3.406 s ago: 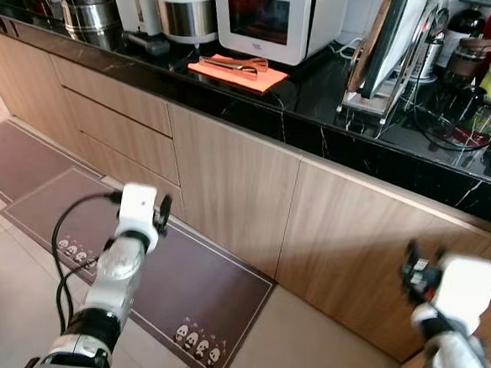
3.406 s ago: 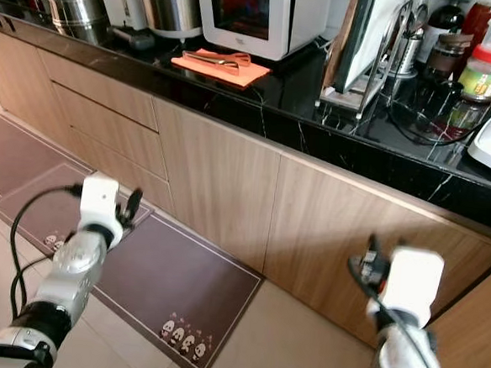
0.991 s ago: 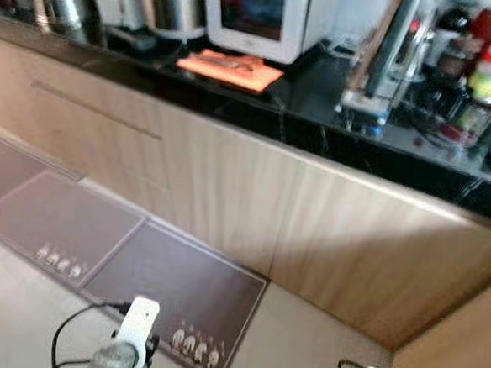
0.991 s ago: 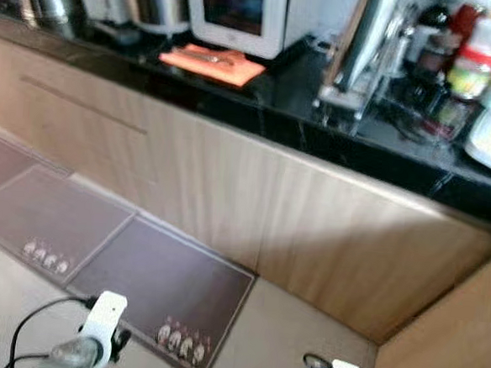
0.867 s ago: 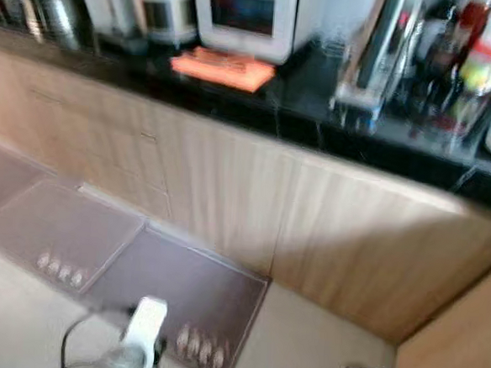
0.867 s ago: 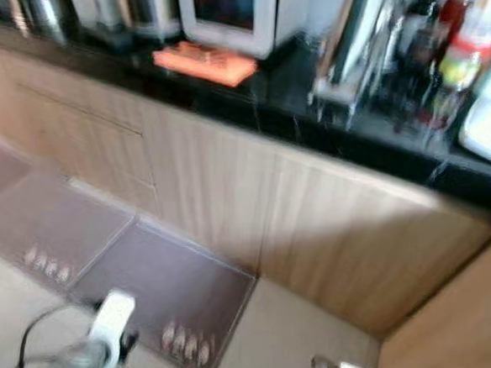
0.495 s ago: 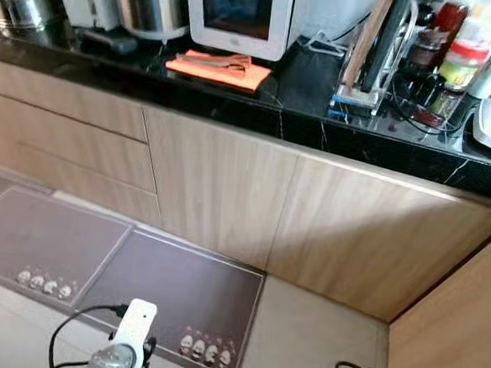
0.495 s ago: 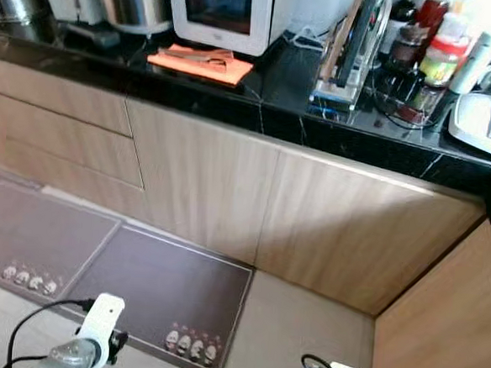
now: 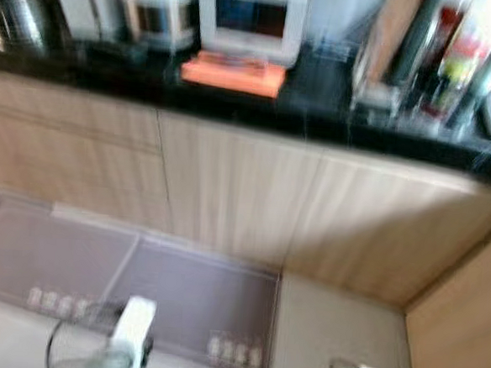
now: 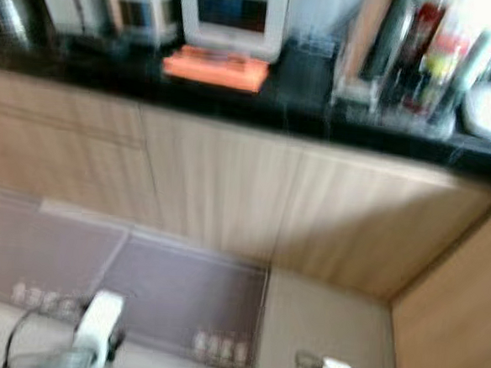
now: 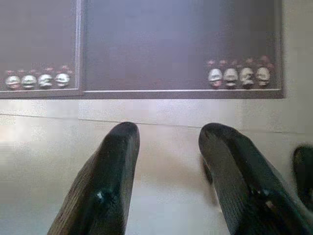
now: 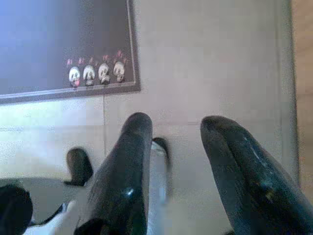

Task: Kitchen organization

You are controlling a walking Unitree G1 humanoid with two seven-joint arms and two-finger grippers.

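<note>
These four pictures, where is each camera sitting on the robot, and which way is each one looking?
Left eye view: on the head, looking forward and down at the black counter, cabinets and floor mats; both wrists show at the bottom edge.
Right eye view: the other eye beside it, same scene, blurred.
Left wrist view: on the left wrist, looking down past the open left gripper at the mats.
Right wrist view: on the right wrist, looking down past the open right gripper at tiles.
Shared: the panda-print mats.

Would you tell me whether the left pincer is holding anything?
No, the left pincer is open, with bare floor showing between its black fingers.
</note>
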